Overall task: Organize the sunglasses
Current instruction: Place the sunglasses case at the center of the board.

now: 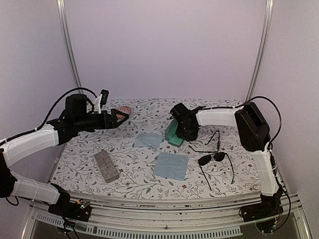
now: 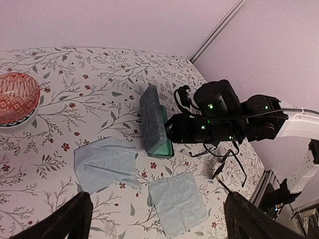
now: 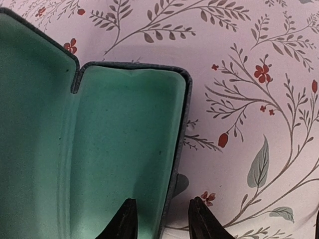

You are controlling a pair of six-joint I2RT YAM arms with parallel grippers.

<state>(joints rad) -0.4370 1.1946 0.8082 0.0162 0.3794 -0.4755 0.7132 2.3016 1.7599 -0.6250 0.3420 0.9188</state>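
The right gripper [image 3: 163, 203] straddles the rim of the open green-lined case [image 3: 124, 144], its jaws slightly apart. The aviator sunglasses [image 1: 212, 159] and the thin-framed sunglasses [image 1: 215, 140] lie on the table [image 1: 134, 177] just right of the case. The left gripper [image 1: 120, 117] hovers wide open.

You were working in a robotics lab test cell, not a home or a shop. The space was a small booth: plain pale wall panels [image 1: 164, 50] closed it in on the far side and on both flanks, joined at the far corners by slim aluminium posts [image 1: 70, 50]. The worktop [image 1: 149, 112] wore a floral cloth, yet its near edge was a bare metal rail [image 1: 164, 219]. The left arm [image 1: 30, 142] and right arm [image 1: 264, 164] were bolted there, their black cabling exposed.
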